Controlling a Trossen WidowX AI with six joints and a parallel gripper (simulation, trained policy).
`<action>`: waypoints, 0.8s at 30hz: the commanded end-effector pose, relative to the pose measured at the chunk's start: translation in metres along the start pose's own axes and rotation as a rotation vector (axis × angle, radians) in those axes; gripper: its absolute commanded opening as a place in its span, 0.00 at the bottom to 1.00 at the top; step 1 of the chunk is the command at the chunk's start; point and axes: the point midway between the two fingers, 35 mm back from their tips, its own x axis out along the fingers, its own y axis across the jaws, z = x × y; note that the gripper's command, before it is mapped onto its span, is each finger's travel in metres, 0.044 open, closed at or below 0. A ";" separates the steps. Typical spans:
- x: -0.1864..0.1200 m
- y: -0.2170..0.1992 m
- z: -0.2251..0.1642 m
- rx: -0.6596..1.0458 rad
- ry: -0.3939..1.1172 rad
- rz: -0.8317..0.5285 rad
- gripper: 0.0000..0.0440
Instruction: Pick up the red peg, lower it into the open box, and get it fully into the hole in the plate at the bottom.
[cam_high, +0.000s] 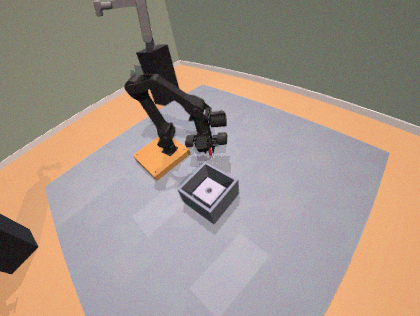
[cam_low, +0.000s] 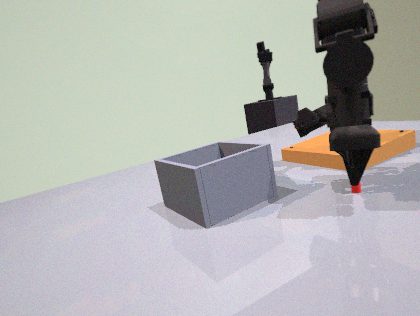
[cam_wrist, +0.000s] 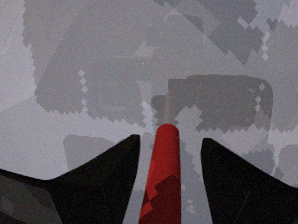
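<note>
The red peg (cam_high: 210, 152) (cam_low: 356, 189) (cam_wrist: 165, 165) stands upright on the grey mat. My gripper (cam_low: 355, 183) (cam_wrist: 171, 144) is low over it, pointing down, with one finger on each side. The fingers are partly open; the wrist view shows a gap between the peg and each finger. In the exterior view the fingers hide all but the peg's lower end. The open grey box (cam_high: 199, 206) (cam_low: 235, 190) stands apart from the peg. Its pale bottom plate (cam_high: 200, 193) has a dark round hole in the middle, with nothing in it.
The arm's orange base (cam_high: 154, 165) (cam_low: 312, 155) is close beside the peg. A dark block (cam_high: 159, 70) (cam_low: 272, 114) with another arm on it stands farther back. Another black block (cam_high: 15, 245) is at the left edge of the top view.
</note>
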 end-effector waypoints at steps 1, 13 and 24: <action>0.000 0.000 -0.001 -0.003 0.025 -0.010 0.16; -0.020 0.007 0.019 -0.074 -0.055 0.028 0.00; -0.055 0.015 0.047 -0.156 -0.175 0.064 0.00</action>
